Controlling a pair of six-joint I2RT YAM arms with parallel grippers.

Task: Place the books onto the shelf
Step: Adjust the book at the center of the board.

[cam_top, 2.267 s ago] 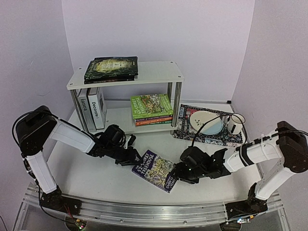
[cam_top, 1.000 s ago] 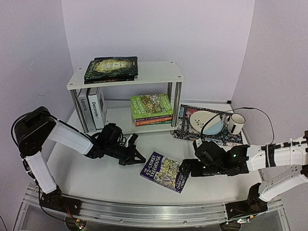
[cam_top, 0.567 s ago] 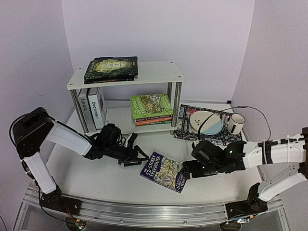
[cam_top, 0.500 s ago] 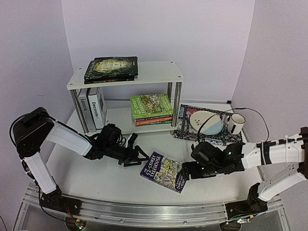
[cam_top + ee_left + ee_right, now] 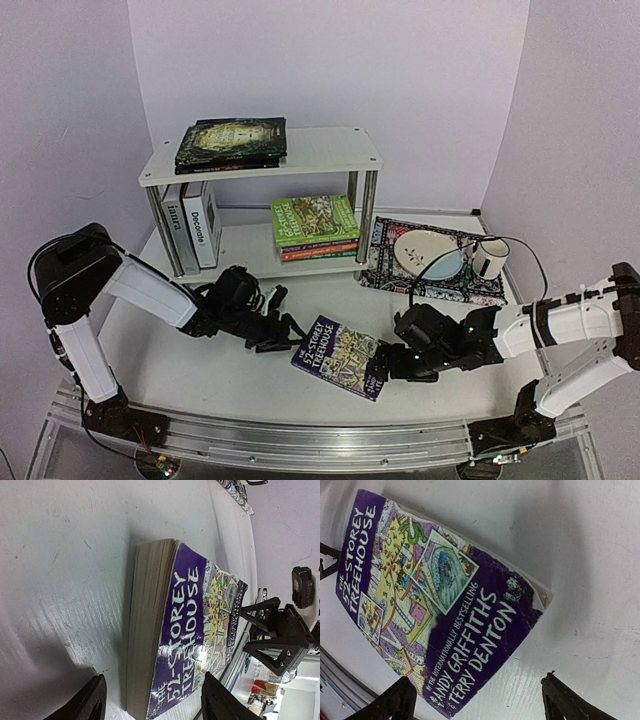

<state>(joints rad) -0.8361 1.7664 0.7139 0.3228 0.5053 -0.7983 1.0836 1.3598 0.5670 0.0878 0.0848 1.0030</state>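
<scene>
1. Your desk (image 5: 200, 375) carries the white two-tier shelf (image 5: 330, 150) at its back.
2. The shelf holds dark books (image 5: 232, 142) on top, with white hardbacks (image 5: 195, 235) upright and a green-and-orange stack (image 5: 315, 227) below.
3. The purple "52-Storey Treehouse" paperback (image 5: 342, 356) lies flat on the desk.
4. Your left end effector (image 5: 288, 332) and right end effector (image 5: 384, 362) both stand open at opposite ends of it, gripping nothing.

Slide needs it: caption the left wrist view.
Open left gripper facing the page edge of a purple book flat on the table, right gripper at its far end.
</scene>
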